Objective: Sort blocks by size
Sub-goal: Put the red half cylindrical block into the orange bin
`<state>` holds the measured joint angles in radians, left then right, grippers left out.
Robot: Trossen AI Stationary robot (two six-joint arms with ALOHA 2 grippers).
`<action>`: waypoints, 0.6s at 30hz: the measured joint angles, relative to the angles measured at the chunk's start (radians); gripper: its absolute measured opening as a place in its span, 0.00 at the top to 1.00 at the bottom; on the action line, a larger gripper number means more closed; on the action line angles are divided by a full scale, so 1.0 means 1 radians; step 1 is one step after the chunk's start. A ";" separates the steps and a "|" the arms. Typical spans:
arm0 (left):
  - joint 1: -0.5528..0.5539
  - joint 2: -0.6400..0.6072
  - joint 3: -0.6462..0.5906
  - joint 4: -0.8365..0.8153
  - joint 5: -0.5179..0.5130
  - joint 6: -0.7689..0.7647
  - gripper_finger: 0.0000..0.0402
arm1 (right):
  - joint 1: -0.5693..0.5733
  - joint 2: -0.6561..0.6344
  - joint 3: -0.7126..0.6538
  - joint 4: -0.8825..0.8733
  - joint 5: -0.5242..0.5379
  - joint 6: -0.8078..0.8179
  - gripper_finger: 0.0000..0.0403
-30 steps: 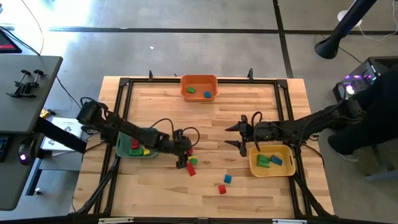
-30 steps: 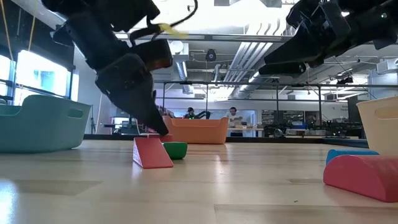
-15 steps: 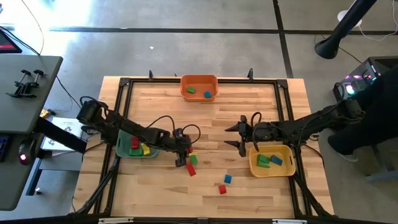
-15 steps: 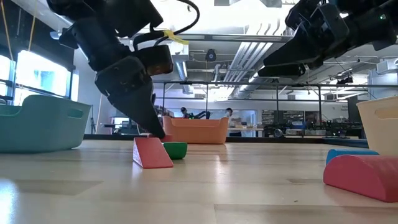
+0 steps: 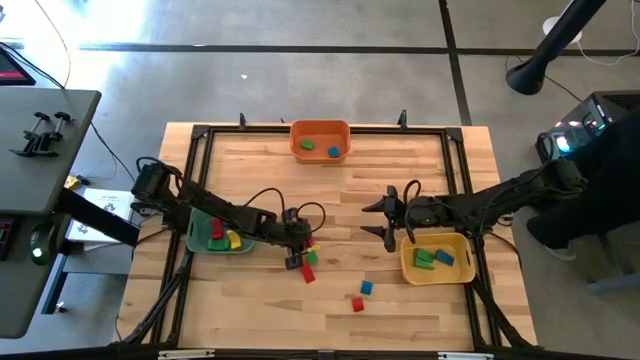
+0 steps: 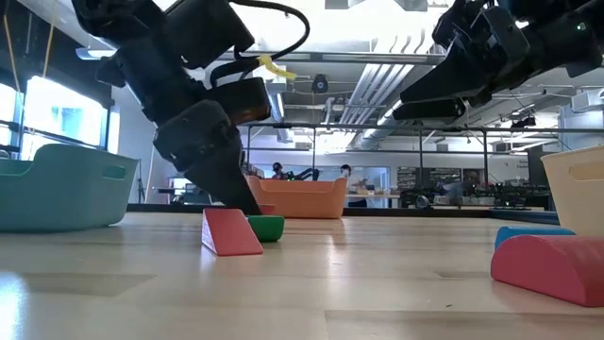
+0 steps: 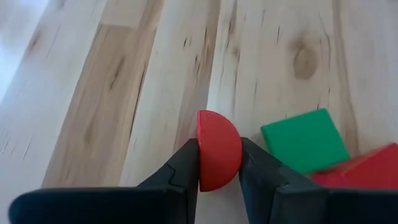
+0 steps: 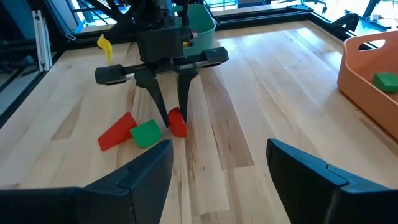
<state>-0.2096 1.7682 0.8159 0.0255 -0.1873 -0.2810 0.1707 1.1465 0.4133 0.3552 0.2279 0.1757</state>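
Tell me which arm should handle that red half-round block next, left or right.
Left. Its hand is already closed on the red half-round block, beside the green block on the table. The right hand is open and hangs well off by the yellow bin.

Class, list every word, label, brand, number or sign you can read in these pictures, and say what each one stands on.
None can be read. The blocks, such as the red half-round block held by the left gripper, are plain, and so are the orange bin, green bin and yellow bin. The yellow tag on the left arm shows no legible text.
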 joint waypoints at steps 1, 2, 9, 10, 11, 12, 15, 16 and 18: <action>0.000 -0.001 -0.002 0.016 0.003 0.003 0.83 | 0.001 0.000 0.000 -0.002 -0.001 0.000 0.37; 0.004 -0.008 -0.002 0.027 0.006 0.003 0.84 | 0.002 0.000 0.000 -0.004 -0.010 0.000 0.37; 0.040 -0.066 0.190 -0.331 -0.069 0.108 0.86 | 0.044 -0.016 0.000 -0.012 -0.054 -0.026 0.37; 0.053 -0.065 0.237 -0.402 -0.103 0.140 0.86 | 0.048 -0.017 0.000 -0.006 -0.053 -0.027 0.37; 0.070 -0.064 0.292 -0.466 -0.139 0.168 0.86 | 0.051 -0.017 0.000 -0.004 -0.044 -0.027 0.37; 0.092 -0.064 0.347 -0.515 -0.171 0.192 0.86 | 0.053 -0.017 0.000 -0.007 -0.035 -0.027 0.37; 0.190 -0.062 0.487 -0.598 -0.219 0.262 0.86 | 0.053 -0.013 0.000 0.002 -0.008 -0.027 0.37; 0.230 -0.061 0.522 -0.605 -0.217 0.287 0.86 | 0.053 -0.013 0.000 0.002 0.005 -0.026 0.37; 0.322 -0.059 0.581 -0.597 -0.184 0.341 0.86 | 0.053 -0.013 0.000 0.001 0.006 -0.026 0.37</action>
<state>0.1125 1.7097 1.3973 -0.5714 -0.3711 0.0599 0.2237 1.1332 0.4137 0.3563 0.2338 0.1492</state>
